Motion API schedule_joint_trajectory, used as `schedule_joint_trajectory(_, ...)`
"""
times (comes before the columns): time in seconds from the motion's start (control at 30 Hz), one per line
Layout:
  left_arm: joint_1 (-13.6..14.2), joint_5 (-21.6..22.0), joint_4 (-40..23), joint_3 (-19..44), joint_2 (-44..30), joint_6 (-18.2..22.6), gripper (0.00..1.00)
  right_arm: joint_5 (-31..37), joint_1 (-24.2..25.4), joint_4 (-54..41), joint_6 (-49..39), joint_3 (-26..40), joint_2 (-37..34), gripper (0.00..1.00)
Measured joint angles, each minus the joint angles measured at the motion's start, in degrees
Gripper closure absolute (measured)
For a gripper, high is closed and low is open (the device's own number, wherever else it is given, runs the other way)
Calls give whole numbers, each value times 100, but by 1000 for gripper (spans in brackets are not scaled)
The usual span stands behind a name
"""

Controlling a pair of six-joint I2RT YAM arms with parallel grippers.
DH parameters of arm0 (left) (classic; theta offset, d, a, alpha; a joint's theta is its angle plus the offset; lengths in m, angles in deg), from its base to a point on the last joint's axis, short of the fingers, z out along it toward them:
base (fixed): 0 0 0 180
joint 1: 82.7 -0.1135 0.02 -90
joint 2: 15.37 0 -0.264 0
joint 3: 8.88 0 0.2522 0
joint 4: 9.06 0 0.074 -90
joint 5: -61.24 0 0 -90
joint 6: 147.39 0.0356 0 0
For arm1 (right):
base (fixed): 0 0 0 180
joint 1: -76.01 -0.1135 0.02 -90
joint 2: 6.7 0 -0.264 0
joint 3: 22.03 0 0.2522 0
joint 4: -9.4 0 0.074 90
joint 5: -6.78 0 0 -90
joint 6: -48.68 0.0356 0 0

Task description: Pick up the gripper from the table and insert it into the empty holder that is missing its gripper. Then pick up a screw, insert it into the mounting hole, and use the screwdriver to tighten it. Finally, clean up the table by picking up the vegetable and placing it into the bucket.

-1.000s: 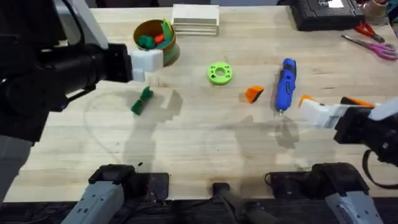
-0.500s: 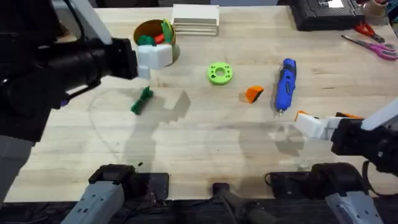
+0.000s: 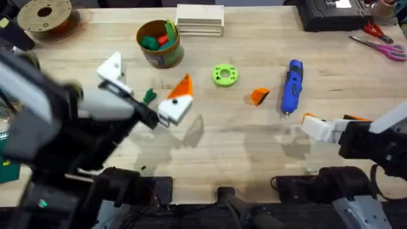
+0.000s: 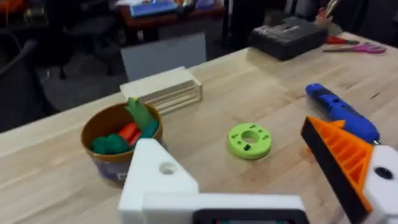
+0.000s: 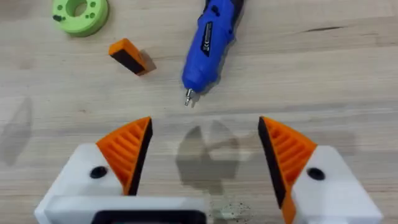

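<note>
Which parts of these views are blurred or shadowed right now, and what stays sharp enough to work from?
Overhead: the left arm is smeared, large and dark; soft shadows fall on the table near its end effector. Left wrist: background room soft, the bucket and green ring readable. Right wrist: sharp on the screwdriver and the gripper, with a grey shadow between the fingers.

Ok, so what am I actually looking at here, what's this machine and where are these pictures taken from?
Two robot arms work at a wooden table. One picture looks down from above; the other two come from a camera on each wrist. The left arm's fingers are spread open, one lacking its orange pad. The right arm's fingers are open too. Nothing is held. On the table lie a loose orange pad, a blue screwdriver, a green ring, a toy vegetable and a bucket.
</note>
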Motion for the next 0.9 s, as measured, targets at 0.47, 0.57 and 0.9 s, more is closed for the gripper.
schedule_joint_trajectory(0.47, 497, -23, 1220, -1790, 1360, -204, 14, 0, 0, 0, 0, 0, 0, 12)
schedule_joint_trajectory(0.57, 559, -17, 1117, -1788, 1360, -217, 14, 0, 0, 2, 0, 0, 0, 14)
schedule_joint_trajectory(0.9, 784, -23, 654, -1783, 1358, -417, 14, 0, 0, 2, 0, 0, 0, 13)
